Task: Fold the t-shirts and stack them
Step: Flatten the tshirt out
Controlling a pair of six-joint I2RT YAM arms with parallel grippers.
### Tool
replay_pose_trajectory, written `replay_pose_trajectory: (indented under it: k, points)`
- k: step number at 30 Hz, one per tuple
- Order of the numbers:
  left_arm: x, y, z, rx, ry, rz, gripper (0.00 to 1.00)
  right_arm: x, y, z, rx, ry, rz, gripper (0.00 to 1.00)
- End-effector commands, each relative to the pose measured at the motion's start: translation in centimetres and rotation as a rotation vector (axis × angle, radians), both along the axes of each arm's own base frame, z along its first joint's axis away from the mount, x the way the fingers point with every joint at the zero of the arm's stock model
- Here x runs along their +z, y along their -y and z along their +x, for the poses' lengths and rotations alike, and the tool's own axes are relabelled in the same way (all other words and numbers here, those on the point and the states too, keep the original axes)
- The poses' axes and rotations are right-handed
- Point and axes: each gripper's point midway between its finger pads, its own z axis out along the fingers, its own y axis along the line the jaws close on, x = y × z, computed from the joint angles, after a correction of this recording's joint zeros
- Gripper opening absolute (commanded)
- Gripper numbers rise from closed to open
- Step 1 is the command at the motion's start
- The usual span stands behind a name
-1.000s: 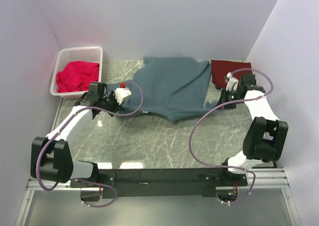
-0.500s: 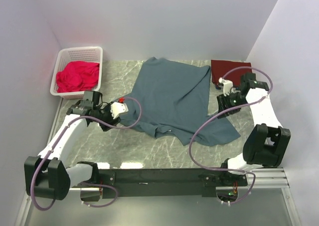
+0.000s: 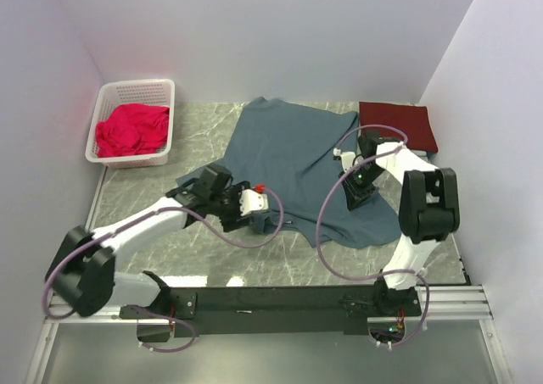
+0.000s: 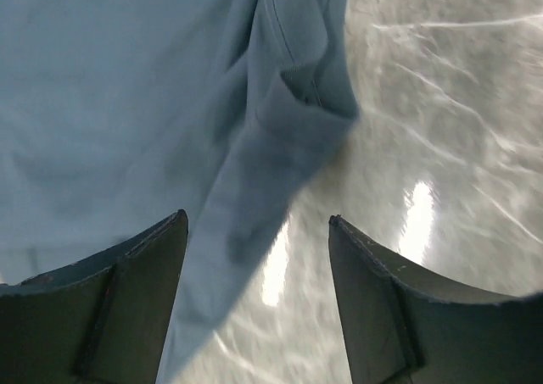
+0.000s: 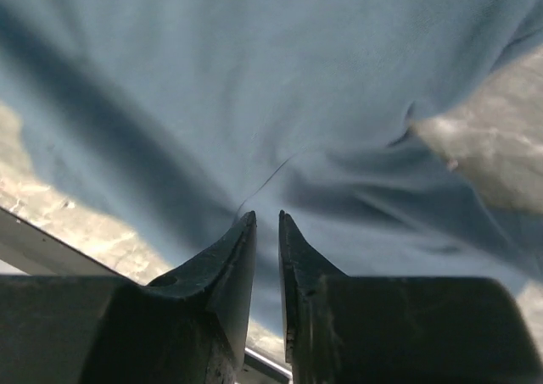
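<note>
Lilac walls box in the marble counter on three sides. From my screen, the far left corner holds a white basket with a red cloth heaped inside it.

Next comes the left arm, stretched low from the near left corner toward the middle of the counter. Its tool sits at the near left edge of the blue-grey shirt. On the left wrist feed I see both fingers standing well apart with nothing clamped. A folded, rumpled hem of the shirt lies below the gap, with bare marble just to its right. I cannot tell whether the fingertips touch the cloth.

That shirt lies loosely spread over the middle of the counter. It runs from the far edge down toward the near edge, wrinkled and skewed rather than flat, and its lower right part trails toward the near right.

Further right, the right arm bends back over the shirt's right side, and its tool is down on that cloth. On the right wrist feed the fingers are almost together, with only a thin slit left and blue-grey cloth filling the view beneath. I cannot tell whether they pinch any cloth.

Last, the maroon shirt lies flat as a neat rectangle in the far right corner, just beside the blue-grey one's far right tip.
</note>
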Motion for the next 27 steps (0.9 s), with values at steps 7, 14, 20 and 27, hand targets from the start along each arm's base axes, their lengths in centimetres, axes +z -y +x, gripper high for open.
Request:
replay_pose_trajectory:
  k: [7,14,20,27]
  points:
    - [-2.7,3.8,3.5,-0.085,0.11,0.023,0.75,-2.6,0.8,1.4,-0.07,-0.065,-0.06,0.23]
    - [-3.1,5.8,1.0,-0.218,0.084,0.004,0.57,-3.2,0.7,0.6,-0.071,-0.122,-0.059,0.22]
    - [-3.6,5.2,-0.3,-0.282,0.107,0.031,0.44,-2.6,0.2,0.5,-0.071,-0.134,-0.036,0.22]
    - [-2.5,6.2,0.6,-0.271,0.157,0.018,0.6,-3.0,0.7,-0.8,-0.054,-0.162,-0.053,0.21]
